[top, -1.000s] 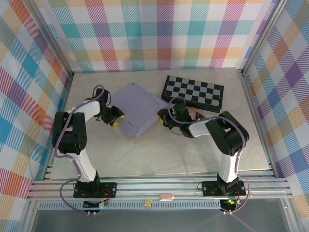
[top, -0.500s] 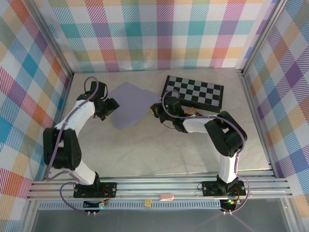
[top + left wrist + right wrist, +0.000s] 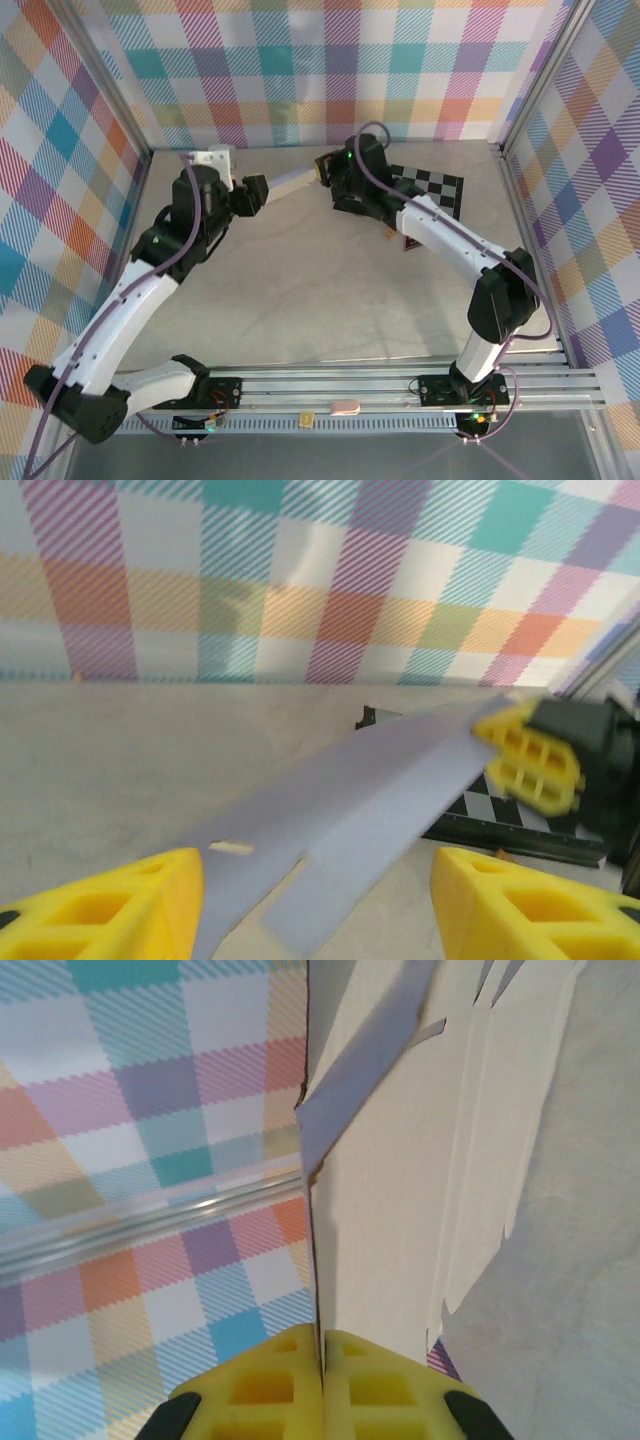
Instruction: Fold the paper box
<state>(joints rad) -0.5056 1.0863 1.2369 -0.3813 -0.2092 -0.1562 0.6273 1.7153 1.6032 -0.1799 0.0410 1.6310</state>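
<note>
Top external view: the pale lavender thin-cardboard paper box (image 3: 295, 180) hangs clear of the desk (image 3: 300, 290) at 12 o'clock, near the back wall. It is seen edge-on and spans the gap between both grippers.

Right wrist view: the right gripper (image 3: 320, 1355) is clamped on one edge of the sheet.

Left wrist view: the left gripper (image 3: 318, 880) stands wide, with the sheet's near end between its fingers, not pinched.

The black-and-grey checkerboard (image 3: 440, 190) lies at 1 o'clock.

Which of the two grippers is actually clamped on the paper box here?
The right gripper: pinched shut on the edge of the paper box. The left gripper stands open around the sheet.
</note>
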